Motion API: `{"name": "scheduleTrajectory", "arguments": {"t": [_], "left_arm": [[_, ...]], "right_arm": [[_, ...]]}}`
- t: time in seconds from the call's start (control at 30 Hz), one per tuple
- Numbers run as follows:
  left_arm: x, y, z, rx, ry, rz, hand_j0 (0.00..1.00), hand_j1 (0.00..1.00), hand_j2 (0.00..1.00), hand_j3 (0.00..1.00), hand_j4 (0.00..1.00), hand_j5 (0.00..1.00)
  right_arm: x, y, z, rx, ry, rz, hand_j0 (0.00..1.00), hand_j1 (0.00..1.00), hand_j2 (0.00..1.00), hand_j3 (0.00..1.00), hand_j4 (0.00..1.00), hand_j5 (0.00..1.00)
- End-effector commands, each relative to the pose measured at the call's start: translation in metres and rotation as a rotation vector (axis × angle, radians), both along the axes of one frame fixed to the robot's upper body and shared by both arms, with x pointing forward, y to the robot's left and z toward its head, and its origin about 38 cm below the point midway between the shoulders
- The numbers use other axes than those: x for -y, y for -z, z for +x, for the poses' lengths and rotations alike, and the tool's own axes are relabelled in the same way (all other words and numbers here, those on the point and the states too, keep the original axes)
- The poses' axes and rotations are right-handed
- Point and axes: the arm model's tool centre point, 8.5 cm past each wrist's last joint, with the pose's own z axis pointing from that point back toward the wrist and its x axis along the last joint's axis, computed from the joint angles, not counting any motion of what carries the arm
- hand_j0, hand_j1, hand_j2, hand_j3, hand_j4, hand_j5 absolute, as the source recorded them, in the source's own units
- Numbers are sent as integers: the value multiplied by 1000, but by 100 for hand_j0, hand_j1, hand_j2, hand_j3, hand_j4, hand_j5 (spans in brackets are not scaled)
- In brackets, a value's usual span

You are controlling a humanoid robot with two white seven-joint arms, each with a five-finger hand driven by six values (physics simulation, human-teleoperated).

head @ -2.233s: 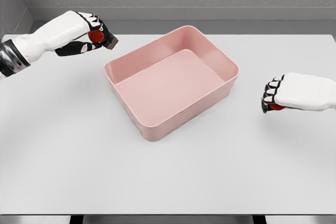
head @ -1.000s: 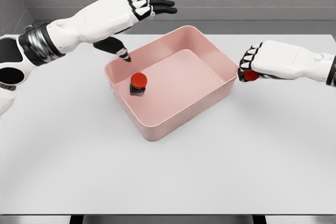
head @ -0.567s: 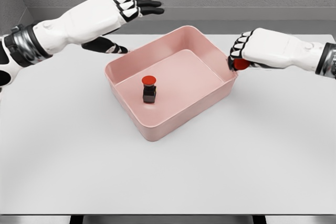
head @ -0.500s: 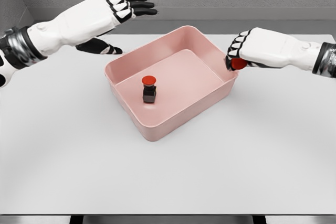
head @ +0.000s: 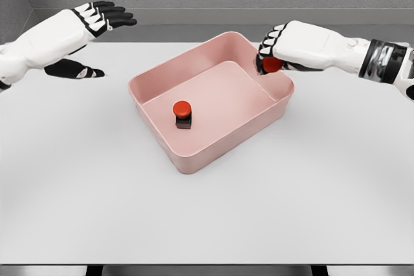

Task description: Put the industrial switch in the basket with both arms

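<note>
Gripping a red switch (head: 272, 64), right hand (head: 294, 46) above basket (head: 162, 140) rim.

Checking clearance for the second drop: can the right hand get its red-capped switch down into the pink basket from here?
Probably yes. The right hand holds its red-capped switch over the pink plastic basket's open right rim; the switch already inside stands apart.

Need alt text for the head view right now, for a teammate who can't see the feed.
One red-capped industrial switch stands inside the pink basket on a white table. The right hand holds a second switch over the basket's far right rim, while the left hand, open and empty, hovers at upper left.
</note>
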Motion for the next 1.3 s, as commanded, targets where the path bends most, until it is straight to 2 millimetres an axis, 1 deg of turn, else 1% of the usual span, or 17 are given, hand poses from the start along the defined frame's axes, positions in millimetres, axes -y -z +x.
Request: {"name": "scheduleTrajectory", "arguments": {"t": [0.0, 0.1, 0.2, 0.3, 0.37, 0.43, 0.47, 0.5, 0.53, 0.57, 0.8, 0.83, 0.9, 1.1, 1.2, 1.23, 1.27], "left_arm": [[-8, -5, 0, 5, -16, 3, 100, 100, 100, 100, 100, 100], [-12, 1, -2, -13, -25, 12, 100, 100, 100, 100, 100, 100], [-14, 11, -4, -36, -30, 17, 100, 100, 100, 100, 100, 100], [-17, 16, -3, -48, -43, 28, 100, 100, 100, 100, 100, 100], [-20, 18, -4, -55, -48, 39, 100, 100, 100, 100, 100, 100], [-20, 18, -4, -55, -49, 39, 100, 100, 100, 100, 100, 100], [-20, 18, -3, -55, -48, 36, 100, 100, 100, 100, 100, 100], [-20, 18, -4, -56, -47, 36, 100, 100, 100, 100, 100, 100], [-20, 18, -4, -55, -49, 37, 100, 100, 100, 100, 100, 100], [-20, 18, -4, -54, -47, 36, 100, 100, 100, 100, 100, 100], [-19, 17, -4, -53, -45, 34, 100, 100, 100, 100, 100, 100], [-19, 17, -4, -54, -45, 33, 100, 100, 100, 100, 100, 100], [-19, 17, -4, -53, -44, 33, 100, 100, 100, 100, 100, 100], [-22, 15, -4, -49, -52, 30, 100, 100, 100, 100, 100, 100], [-24, 15, -4, -47, -59, 25, 100, 100, 100, 100, 100, 100], [-24, 16, -5, -50, -58, 26, 100, 100, 100, 100, 100, 100], [-25, 17, -4, -51, -61, 27, 100, 100, 100, 100, 100, 100]], "right_arm": [[-6, 6, 6, -27, 4, 9, 47, 47, 47, 47, 47, 47], [-13, 11, 17, -43, 16, 26, 47, 47, 47, 47, 47, 47], [-28, 15, 28, -61, 11, 28, 47, 47, 47, 47, 47, 47], [-40, 14, 33, -61, -3, 44, 47, 47, 47, 47, 47, 47], [-44, 18, 36, -74, 3, 48, 47, 47, 47, 47, 47, 47], [-54, 16, 40, -67, -8, 49, 48, 48, 48, 48, 48, 48], [-58, 19, 45, -78, -2, 48, 50, 50, 50, 50, 50, 50], [-66, 21, 52, -88, 4, 43, 58, 58, 58, 58, 58, 58], [-72, 22, 54, -94, 0, 37, 77, 77, 77, 77, 77, 77], [-77, 26, 56, -105, 0, 38, 100, 100, 100, 100, 100, 100], [-81, 26, 56, -107, -4, 45, 100, 100, 100, 100, 100, 100], [-93, 26, 55, -107, -27, 56, 100, 100, 100, 100, 100, 100], [-108, 19, 54, -97, -53, 67, 100, 100, 100, 100, 100, 100], [-109, 19, 54, -98, -53, 70, 100, 100, 100, 100, 100, 100], [-105, 22, 54, -103, -46, 66, 100, 100, 100, 100, 100, 100], [-93, 22, 56, -101, -26, 64, 100, 100, 100, 100, 100, 100], [-67, 22, 57, -101, 18, 51, 100, 100, 100, 100, 100, 100]]}}
